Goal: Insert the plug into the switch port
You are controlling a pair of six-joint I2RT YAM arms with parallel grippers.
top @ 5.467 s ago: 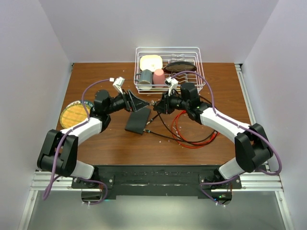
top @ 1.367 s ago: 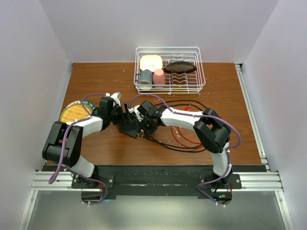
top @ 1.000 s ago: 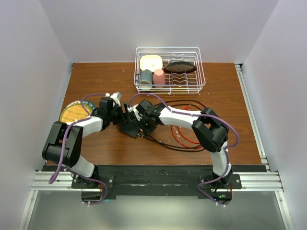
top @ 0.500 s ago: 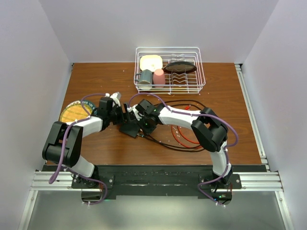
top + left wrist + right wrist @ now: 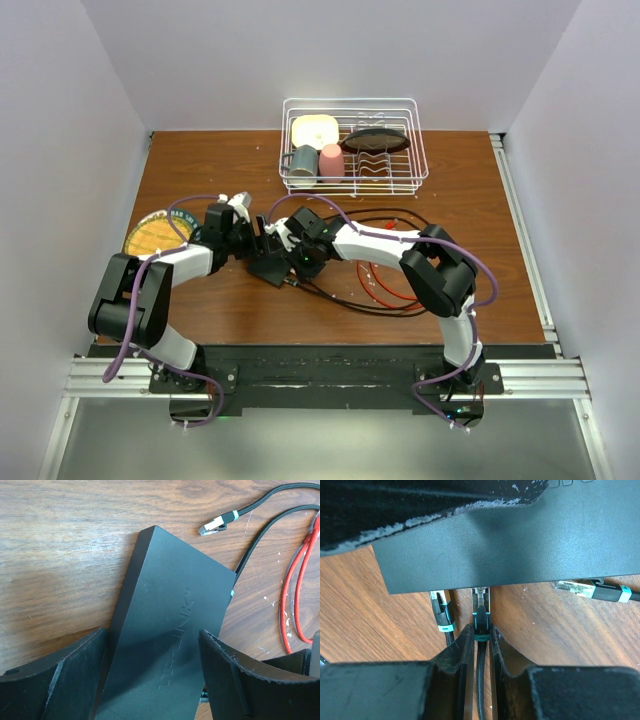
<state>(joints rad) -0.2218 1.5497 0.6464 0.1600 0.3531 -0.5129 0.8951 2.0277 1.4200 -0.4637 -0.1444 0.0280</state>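
The switch (image 5: pixel 170 630) is a flat black box lying on the wooden table, also seen in the top view (image 5: pixel 272 266). My left gripper (image 5: pixel 152 645) straddles its width, with a finger pressed against each long side. My right gripper (image 5: pixel 481 627) is shut on the plug (image 5: pixel 481 611), a clear connector with a teal boot on a black cable. The plug's tip sits in the edge of the switch (image 5: pixel 520 545). A second plug (image 5: pixel 442 612) sits in the same edge just to the left. In the top view the right gripper (image 5: pixel 296 262) meets the left gripper (image 5: pixel 258 245) at the switch.
A loose plug (image 5: pixel 215 526) on a black cable lies by the switch's far corner. Red cable loops (image 5: pixel 385 285) lie to the right. A white wire dish rack (image 5: pixel 350 145) with cups stands at the back, and a round yellow plate (image 5: pixel 155 237) lies at the left.
Over several seconds both grippers came in onto the switch, and the right arm reached across to it. In the last second the right gripper stayed still; the left barely moved.
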